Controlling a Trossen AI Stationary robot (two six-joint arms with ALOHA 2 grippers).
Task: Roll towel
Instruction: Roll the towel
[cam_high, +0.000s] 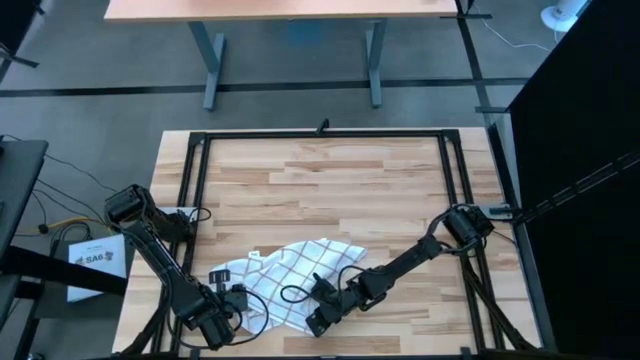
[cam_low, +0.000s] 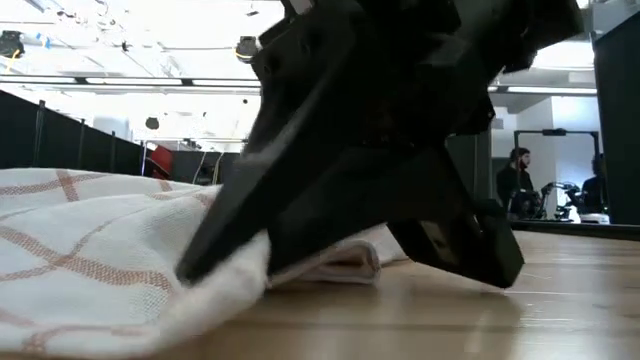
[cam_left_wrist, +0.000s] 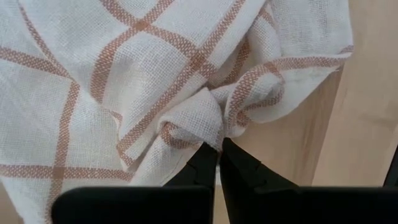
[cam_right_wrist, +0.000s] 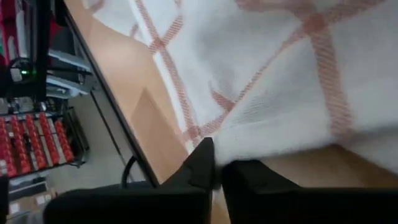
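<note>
The towel, white with a grid of brownish lines, lies crumpled on the wooden table near its near edge. My left gripper is at the towel's left side, shut on a bunch of cloth; the towel fills the left wrist view. My right gripper is at the towel's near right corner, shut on its edge. In the low view this gripper stands large in front, with the towel on the table beside it. My left gripper pinches a bunched-up fold of the towel between its two fingertips; several layers are gathered there. The cloth around it is slack and puckered toward the fingers. My right gripper pinches the towel near its edge between its two fingers. The fingers slant down low over the table. In the low view the cloth sits at the fingers' free end, and the towel there rests on the table.
The table's near edge runs close by the right gripper. Bare wood lies toward the far side and right of the towel. A black frame borders the table. People stand in the room beyond.
</note>
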